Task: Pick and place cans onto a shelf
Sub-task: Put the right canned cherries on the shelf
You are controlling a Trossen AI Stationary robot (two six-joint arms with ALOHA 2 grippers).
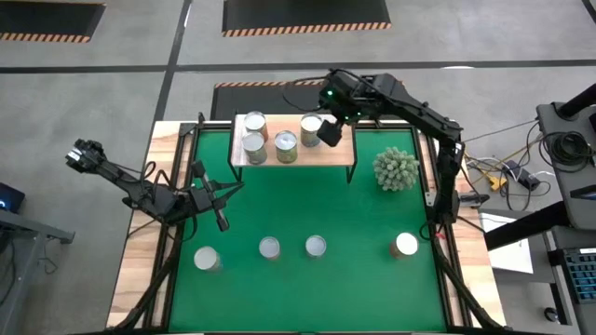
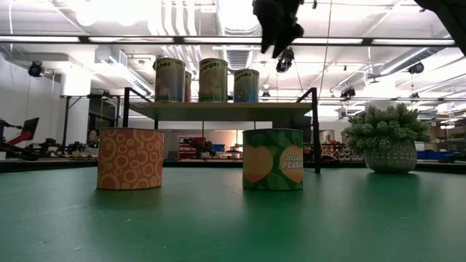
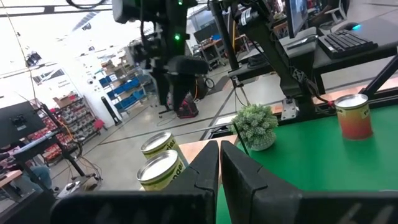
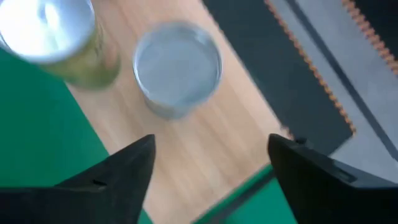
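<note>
Nearest my low camera stand two of the cans, an orange-patterned can (image 2: 130,159) and a green peach-labelled can (image 2: 272,159), upright on the green mat (image 1: 307,200). From above I count four cans in a row along the mat's near edge, the last being the right-end can (image 1: 406,245), and four more on the shelf (image 1: 340,150) at the far edge. My right gripper (image 1: 328,131) hangs over the shelf with its fingers spread and nothing between them, a shelved can (image 4: 177,67) just ahead of it. The left gripper (image 1: 220,203) waits at the mat's left edge, fingers pressed together. I judge the next pick lies straight back toward me. The right-end can is likely the right arm's easiest reach.
</note>
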